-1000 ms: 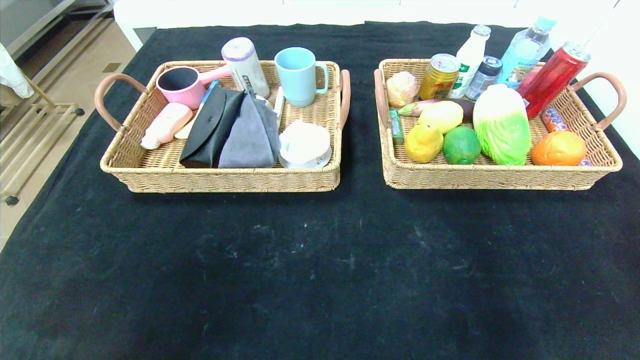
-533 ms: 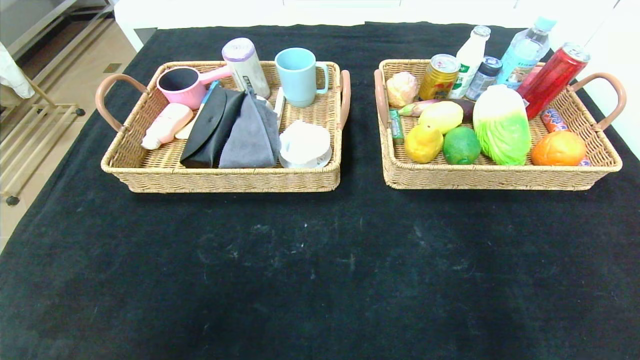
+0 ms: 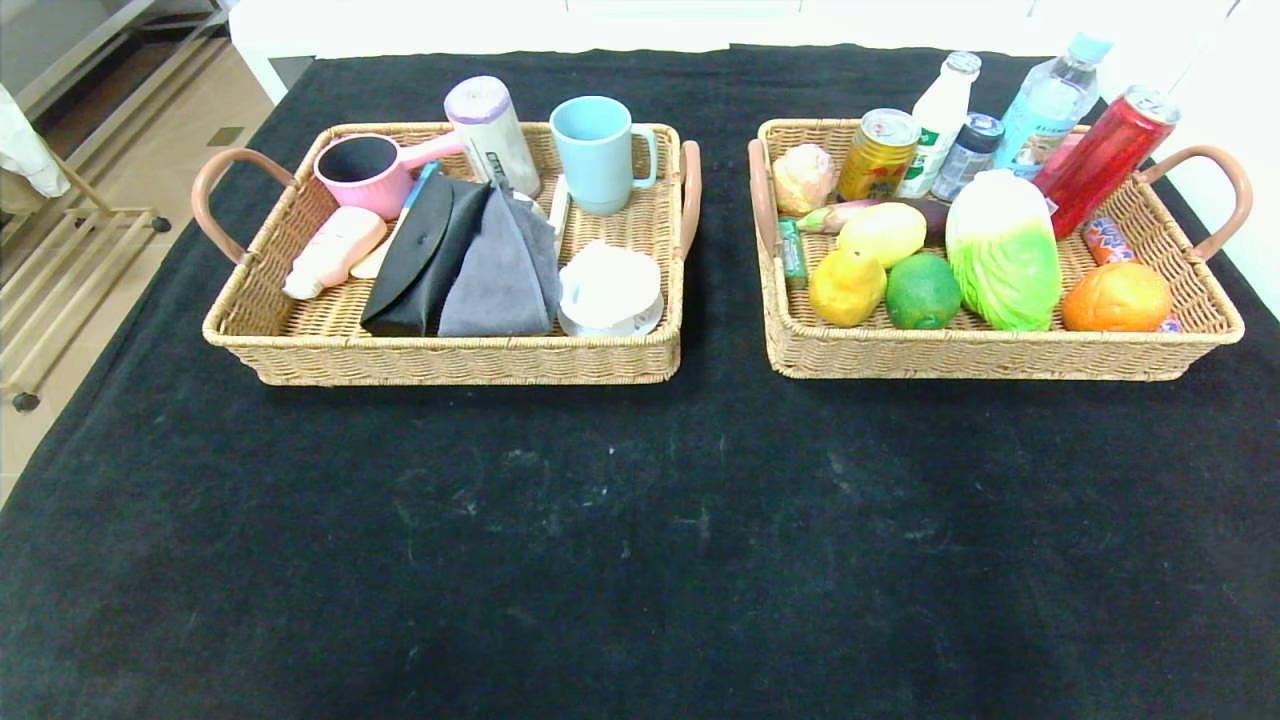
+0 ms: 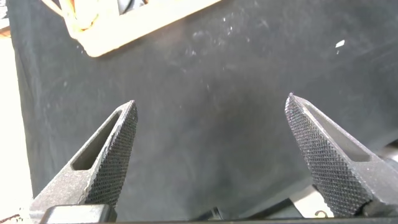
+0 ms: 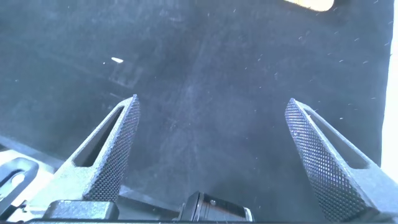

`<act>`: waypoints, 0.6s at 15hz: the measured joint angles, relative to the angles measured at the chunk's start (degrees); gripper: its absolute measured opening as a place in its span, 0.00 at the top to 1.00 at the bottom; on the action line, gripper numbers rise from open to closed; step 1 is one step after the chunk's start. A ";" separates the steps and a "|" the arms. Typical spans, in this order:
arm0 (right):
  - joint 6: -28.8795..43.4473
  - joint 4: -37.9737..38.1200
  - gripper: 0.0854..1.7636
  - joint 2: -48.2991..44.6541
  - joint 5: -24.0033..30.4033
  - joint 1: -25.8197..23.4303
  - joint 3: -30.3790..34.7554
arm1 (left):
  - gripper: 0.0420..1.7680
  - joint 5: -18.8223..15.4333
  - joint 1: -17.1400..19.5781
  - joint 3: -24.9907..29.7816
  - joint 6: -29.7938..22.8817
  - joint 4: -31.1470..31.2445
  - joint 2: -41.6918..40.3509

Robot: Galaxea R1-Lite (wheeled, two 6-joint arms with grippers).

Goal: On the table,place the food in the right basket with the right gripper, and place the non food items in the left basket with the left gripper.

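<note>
Baskets point(image 3: 440, 350) on black tablecloth point(image 3: 640, 520)

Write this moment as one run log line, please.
left gripper: open, empty | right gripper: open, empty | left basket: non-food | right basket: food | cloth: no items

Left gripper point(image 4: 210, 106) and right gripper point(image 5: 211, 107) both gape wide — empty, each hanging low

the left gripper point(image 4: 210, 106) hung over the black tablecloth point(image 4: 211, 81) with its jaws spread wide and nothing between them. its two textured fingers point(image 4: 118, 146) pointed toward the left basket point(image 4: 124, 25), well apart from it. only the basket's corner showed, with part of its handle and some of its contents. a small white fleck point(image 4: 340, 44) lay on the cloth, away from the basket.
</note>
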 joint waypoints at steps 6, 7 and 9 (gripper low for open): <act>1.23 -11.02 0.04 -2.45 -10.70 0.06 8.57 | 0.03 1.46 0.12 9.41 -6.01 -1.46 -4.69; 1.76 -16.75 0.04 -2.50 -12.11 0.06 11.87 | 0.03 3.12 0.11 12.78 -7.61 -6.67 -4.80; 2.28 -29.71 0.04 -2.50 -14.42 0.06 20.78 | 0.03 7.11 0.11 21.37 -9.75 -17.75 -4.88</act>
